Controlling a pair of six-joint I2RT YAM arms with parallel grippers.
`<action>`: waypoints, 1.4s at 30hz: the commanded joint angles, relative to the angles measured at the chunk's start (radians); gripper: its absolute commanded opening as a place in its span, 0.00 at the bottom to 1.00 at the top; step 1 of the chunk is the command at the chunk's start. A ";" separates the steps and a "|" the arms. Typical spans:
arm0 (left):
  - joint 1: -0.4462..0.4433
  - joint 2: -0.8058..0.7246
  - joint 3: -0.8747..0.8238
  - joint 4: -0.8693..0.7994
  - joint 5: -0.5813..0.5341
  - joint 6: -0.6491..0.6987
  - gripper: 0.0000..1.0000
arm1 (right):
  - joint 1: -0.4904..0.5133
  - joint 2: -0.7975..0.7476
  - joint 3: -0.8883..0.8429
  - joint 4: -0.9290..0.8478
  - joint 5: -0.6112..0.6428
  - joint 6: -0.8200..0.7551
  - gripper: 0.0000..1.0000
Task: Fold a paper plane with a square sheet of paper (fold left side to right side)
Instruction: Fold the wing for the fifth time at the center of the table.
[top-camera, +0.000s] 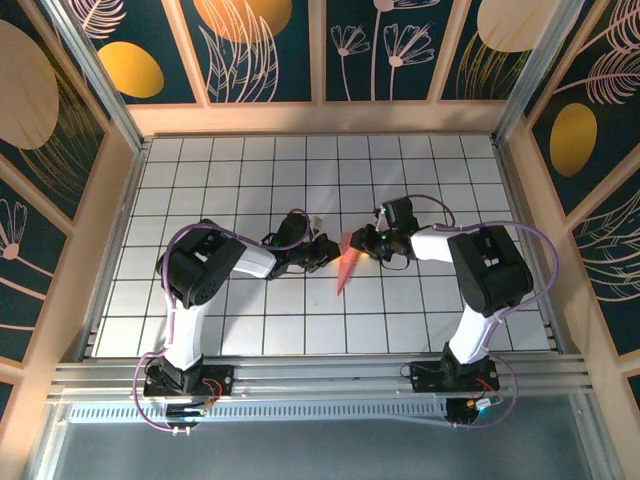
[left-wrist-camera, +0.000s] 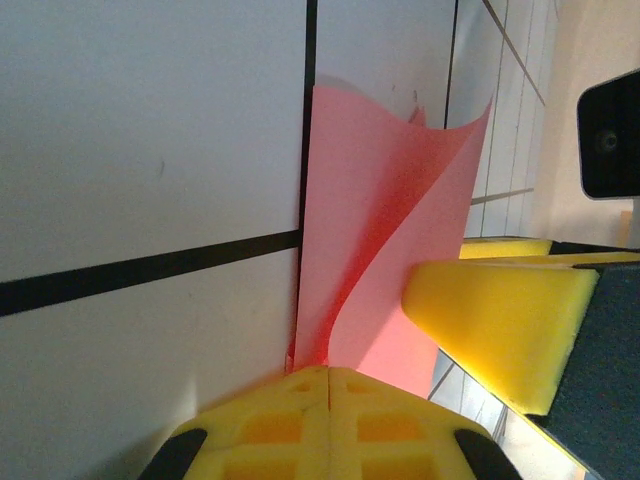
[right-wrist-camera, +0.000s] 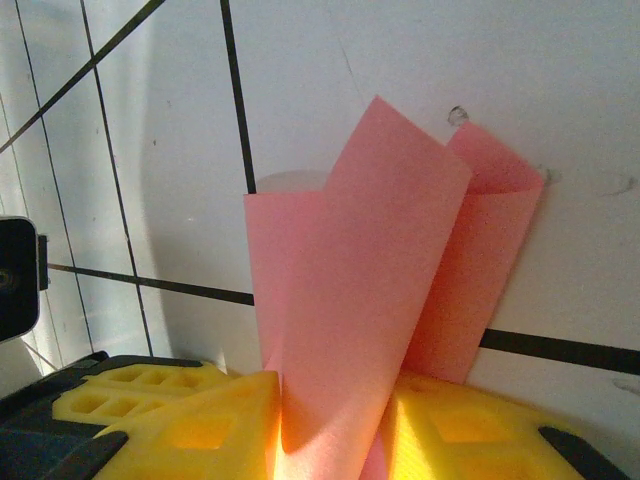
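Top external view places the left fingers (top-camera: 320, 250) at mid-desk (top-camera: 250, 170), just left of the sheet of paper (top-camera: 344, 268). The sheet lies there as a slim pink point between both arms.

Left wrist view shows the left fingers (left-wrist-camera: 260, 425) pressed together, with the sheet's (left-wrist-camera: 370, 220) near end at their tips. Whether the seam clamps paper cannot be told. The flaps stand up off the desk and curl, so the material is judged very light, limp and springy, and easy to crease or tear.

Right wrist view shows the right fingers (right-wrist-camera: 470, 430) parted around the sheet's (right-wrist-camera: 350, 280) lower end, with two loose layers fanning upward.

The best hold is judged to be low and close to the crease, where the layers stack. A pinch at a free edge would likely buckle it.
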 joint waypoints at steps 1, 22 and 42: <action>-0.019 0.041 -0.007 -0.159 -0.063 0.017 0.00 | 0.021 0.000 -0.007 0.007 0.016 0.012 0.32; -0.026 0.065 0.026 -0.230 -0.086 0.037 0.00 | 0.005 -0.058 -0.019 -0.024 0.041 0.025 0.33; -0.037 0.082 0.066 -0.292 -0.111 0.058 0.00 | -0.044 -0.166 -0.030 -0.130 0.063 -0.027 0.34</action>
